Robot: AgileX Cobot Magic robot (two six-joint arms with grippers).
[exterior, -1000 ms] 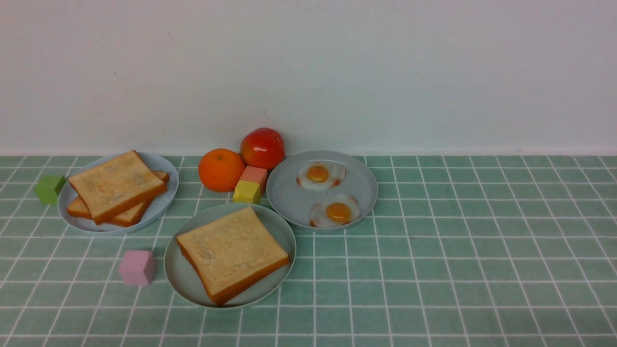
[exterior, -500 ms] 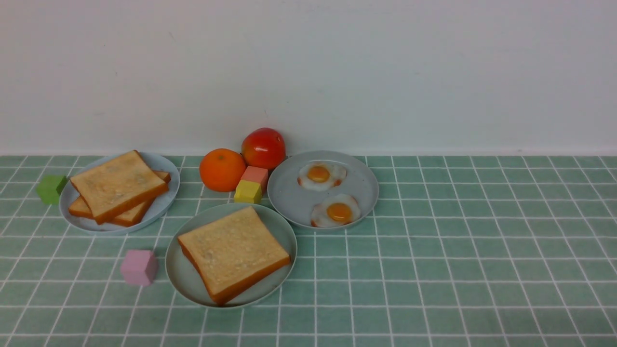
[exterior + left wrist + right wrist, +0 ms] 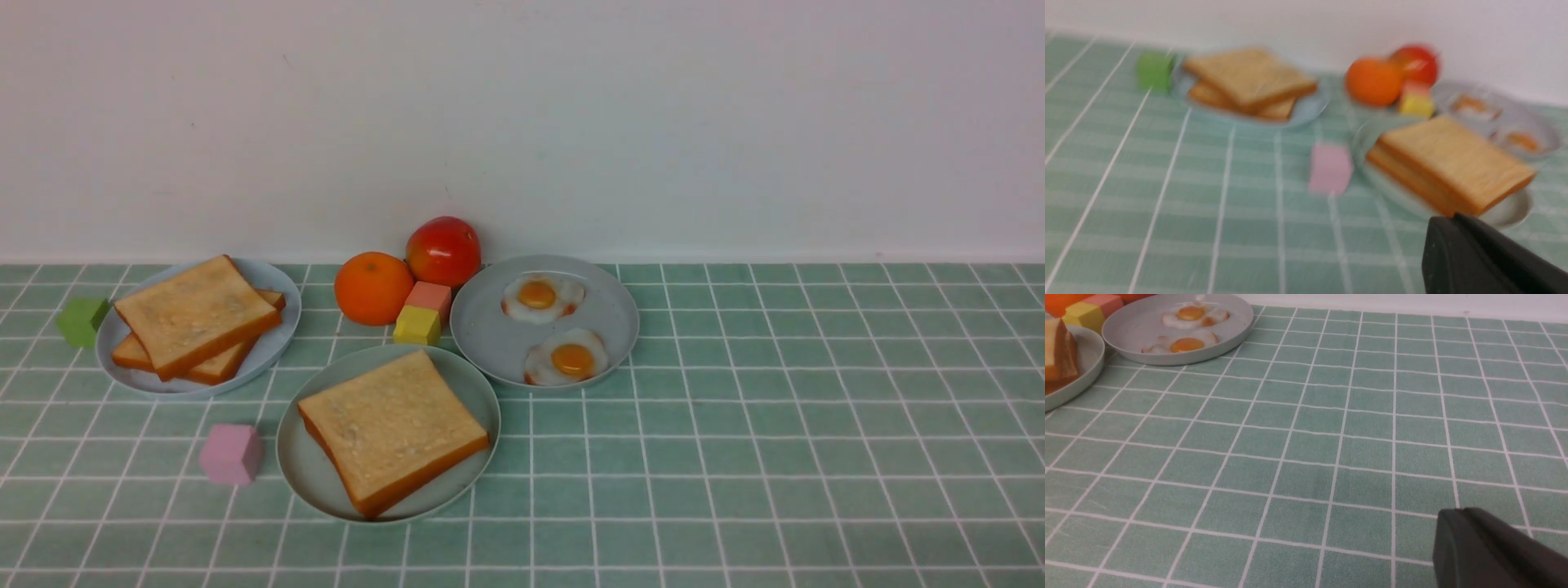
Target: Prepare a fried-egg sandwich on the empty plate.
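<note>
Sandwich [image 3: 393,429] filling staying hidden on mint plate [image 3: 304,465]; left wrist view blurring; left gripper shut, right one's opening impossible to tell, arms off-frame.

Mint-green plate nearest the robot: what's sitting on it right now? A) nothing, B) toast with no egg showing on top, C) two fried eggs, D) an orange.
B: in the front view the mint-green plate carries toast with a bare top, while both fried eggs lie on the grey-blue plate behind it. The blurred left wrist view suggests two stacked slices there, but any filling is hidden.
</note>
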